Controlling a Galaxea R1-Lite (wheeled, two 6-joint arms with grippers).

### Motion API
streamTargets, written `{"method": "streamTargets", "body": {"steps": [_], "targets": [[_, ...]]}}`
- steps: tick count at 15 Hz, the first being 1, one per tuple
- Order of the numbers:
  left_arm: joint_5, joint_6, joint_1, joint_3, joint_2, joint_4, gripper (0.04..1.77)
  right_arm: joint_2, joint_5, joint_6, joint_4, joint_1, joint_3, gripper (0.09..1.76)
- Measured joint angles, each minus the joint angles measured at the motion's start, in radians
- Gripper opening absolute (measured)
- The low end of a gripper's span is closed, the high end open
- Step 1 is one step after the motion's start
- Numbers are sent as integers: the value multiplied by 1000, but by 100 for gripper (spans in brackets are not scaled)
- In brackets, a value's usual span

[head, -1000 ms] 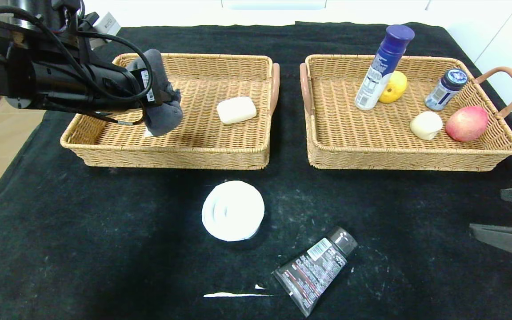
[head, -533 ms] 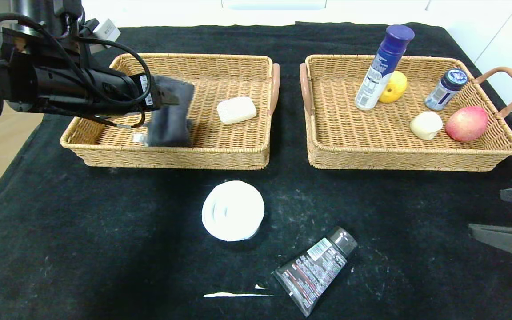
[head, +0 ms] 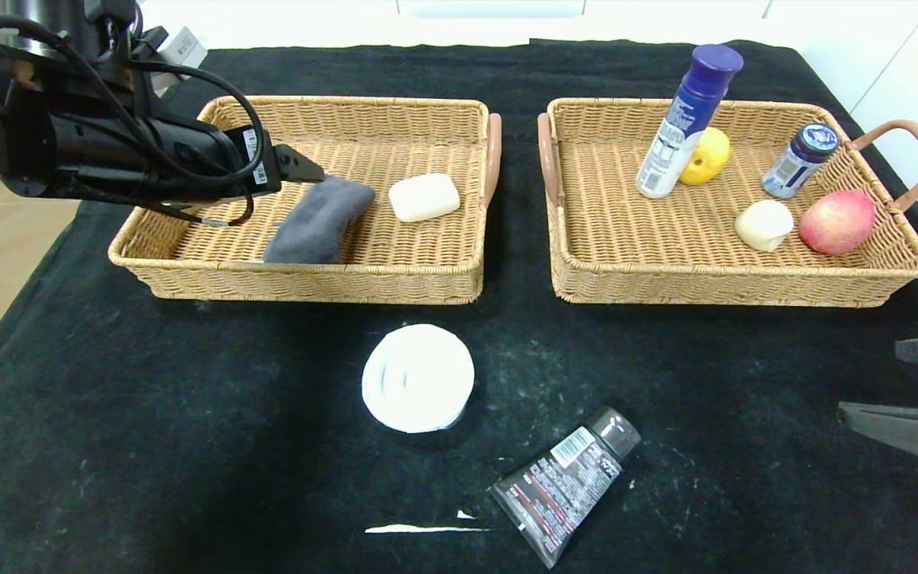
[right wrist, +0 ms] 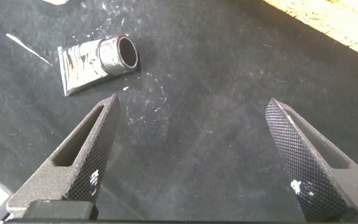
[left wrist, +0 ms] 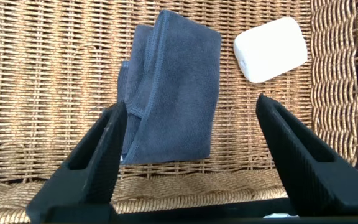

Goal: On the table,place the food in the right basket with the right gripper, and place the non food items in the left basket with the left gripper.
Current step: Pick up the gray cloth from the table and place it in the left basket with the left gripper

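A: Two non-food items remain on the table (head: 108, 446): the white roll (head: 417, 378) near centre and the black tube (head: 564, 483) nearer, to its right. The grey cloth (head: 317, 220) lies in the left basket (head: 307, 279), beside the soap bar (head: 424, 196).

B: Left gripper (left wrist: 188, 158)?

A: Over the cloth, jaws apart, holding nothing. Right gripper (right wrist: 194, 155) parked low at near right, jaws wide.

B: Risk?

A: The flat roll may slip or uncoil under a shallow pinch.

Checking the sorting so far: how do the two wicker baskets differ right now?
The left basket holds two things, a grey cloth and a soap bar; the right basket holds five. The left tool hovers open over the left basket; nothing hangs over the right. Both are tan with brown handles.
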Motion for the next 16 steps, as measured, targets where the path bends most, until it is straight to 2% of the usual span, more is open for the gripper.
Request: {"method": "streamTargets", "body": {"steps": [10, 16], "targets": [[0, 5, 3, -5, -6, 13, 166, 0, 0, 0, -1, 0, 0, 171], [0, 18, -14, 43, -54, 16, 169, 1, -1, 0, -1, 0, 1, 171]]}}
